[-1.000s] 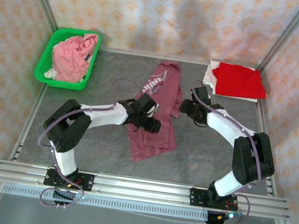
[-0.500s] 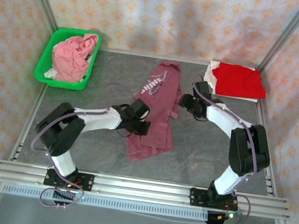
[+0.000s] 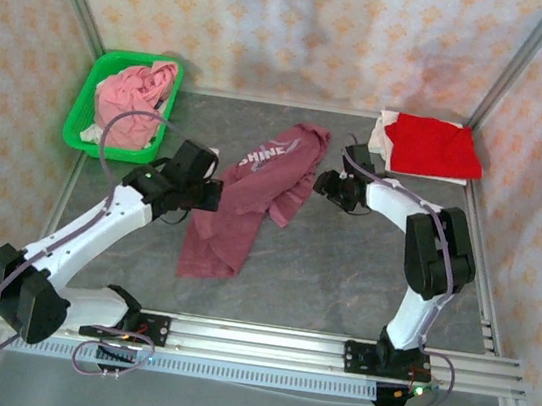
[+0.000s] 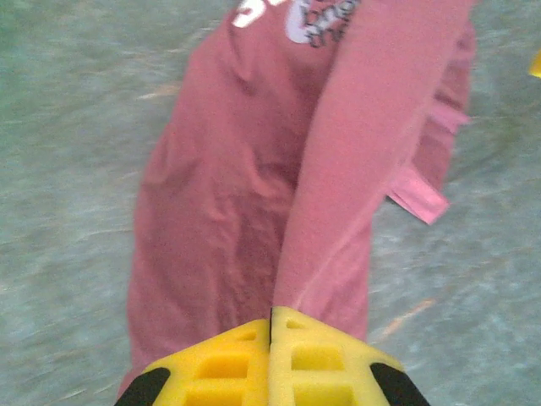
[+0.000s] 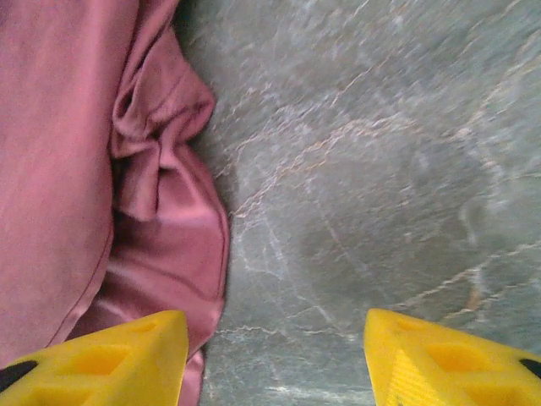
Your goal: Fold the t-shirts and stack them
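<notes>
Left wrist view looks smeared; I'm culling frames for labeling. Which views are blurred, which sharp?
Left wrist: motion blur streaks the table and softens the maroon t-shirt; the yellow jaws are crisp. Right wrist: slightly soft, marble veins readable. Top external: sharp, faint shadows on the back wall.

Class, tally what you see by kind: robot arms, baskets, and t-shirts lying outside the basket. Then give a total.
Robot arms: 2, left arm, right arm
Baskets: 1, green basket
T-shirts outside the basket: 3, maroon t-shirt, red t-shirt, white t-shirt
Total: 6
</notes>
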Robot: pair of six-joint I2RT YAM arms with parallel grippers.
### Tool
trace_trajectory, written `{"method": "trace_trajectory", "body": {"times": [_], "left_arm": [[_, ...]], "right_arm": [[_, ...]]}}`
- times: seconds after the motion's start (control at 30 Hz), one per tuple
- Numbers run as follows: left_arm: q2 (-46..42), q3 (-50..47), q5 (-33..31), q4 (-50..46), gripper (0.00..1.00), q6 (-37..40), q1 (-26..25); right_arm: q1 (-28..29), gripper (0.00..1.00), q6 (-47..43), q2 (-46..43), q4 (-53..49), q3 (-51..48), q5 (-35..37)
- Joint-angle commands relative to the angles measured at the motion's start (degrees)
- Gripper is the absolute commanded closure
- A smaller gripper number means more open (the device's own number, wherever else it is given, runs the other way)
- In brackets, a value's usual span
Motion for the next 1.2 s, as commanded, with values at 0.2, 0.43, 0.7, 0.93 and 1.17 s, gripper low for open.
{"method": "trace_trajectory", "body": {"times": [0.2,0.43,0.7,0.93,1.17], "left_arm": [[-7.7,3.1,-18.1,-7.3,1.0,8.2,0.7],[-8.6,-2.3,-22.1,-2.1,1.0,7.4,0.7],[-0.3,-8.7,-7.4,-1.4,0.47,0.8,7.2],[-0.6,-17.4,-1.5,2.2,0.37,-8.0,18.0],[1.9,-22.6,7.4,11.6,0.41,-10.5,18.0]], "right_arm": [[-0.9,0.46,-1.1,-2.9,2.1,0.9,-0.2],[2.2,0.42,-7.4,4.2,-2.9,13.2,-3.6],[3.1,0.41,-4.3,7.9,-1.6,14.8,-4.0],[3.1,0.39,-7.0,3.9,-4.0,10.6,0.0],[2.8,0.38,-7.6,3.0,-3.9,9.5,1.3]]}}
